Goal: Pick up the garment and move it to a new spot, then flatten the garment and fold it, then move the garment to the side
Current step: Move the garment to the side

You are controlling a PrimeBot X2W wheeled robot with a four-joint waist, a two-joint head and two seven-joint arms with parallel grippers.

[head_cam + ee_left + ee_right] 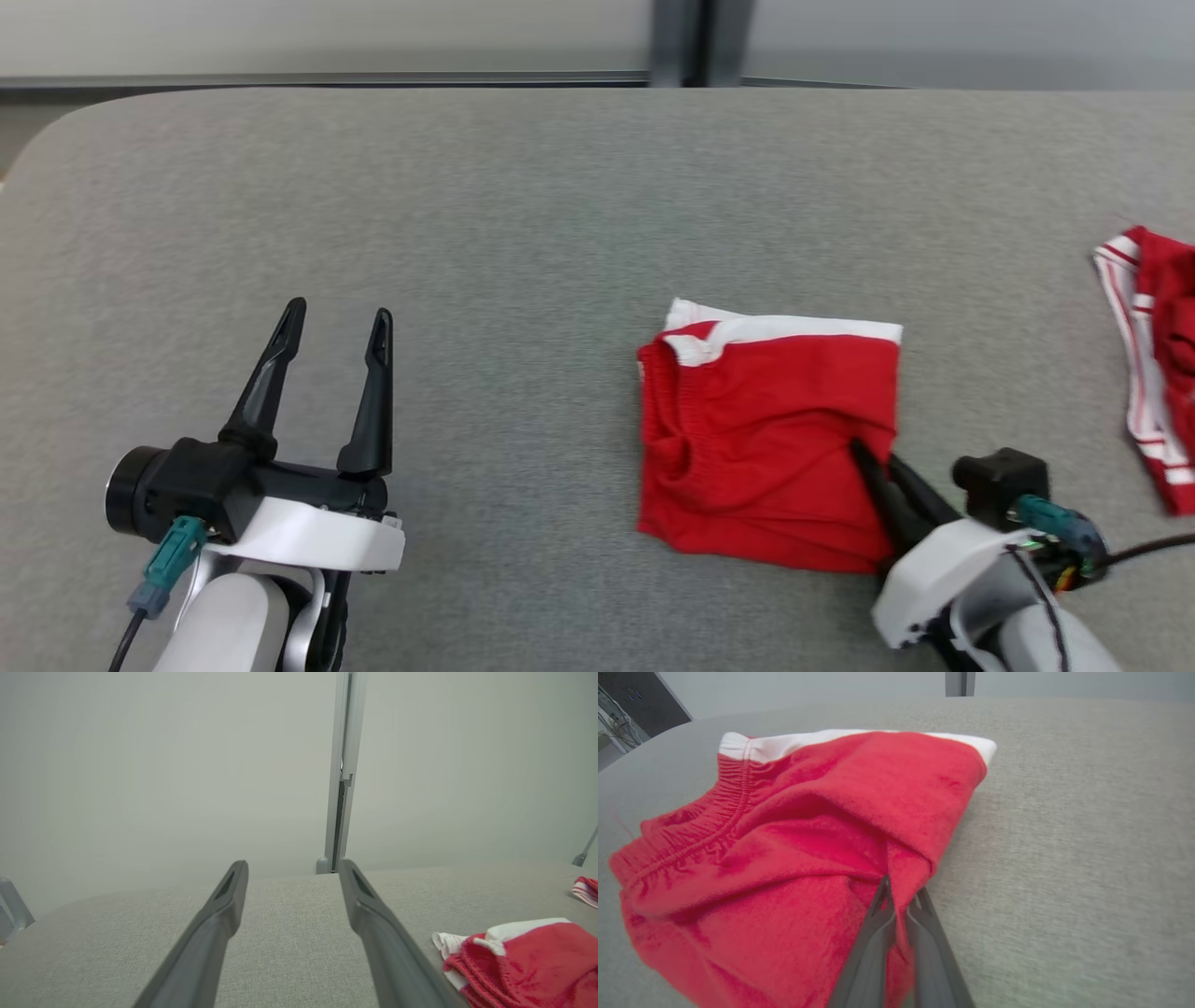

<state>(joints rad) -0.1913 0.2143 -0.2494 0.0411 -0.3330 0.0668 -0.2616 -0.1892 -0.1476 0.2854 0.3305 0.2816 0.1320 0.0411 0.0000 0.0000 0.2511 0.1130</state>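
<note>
The garment (766, 439) is a pair of red shorts with white trim, folded into a rough square on the grey table, right of centre. My right gripper (873, 455) comes in from the lower right and is shut on the garment's near right edge; in the right wrist view the right gripper (901, 887) pinches a fold of the red garment (808, 826) between its dark fingers. My left gripper (338, 320) stands open over bare table at the lower left, far from the cloth. Seen from the left wrist, the left gripper (292, 867) is apart from the garment (523, 961), which lies to its lower right.
A second red garment with white stripes (1158, 364) lies at the table's right edge, also the striped cloth (586, 890) in the left wrist view. The grey table (523, 224) stretches wide to the left and back. A wall with a grey post (343, 770) stands behind the far edge.
</note>
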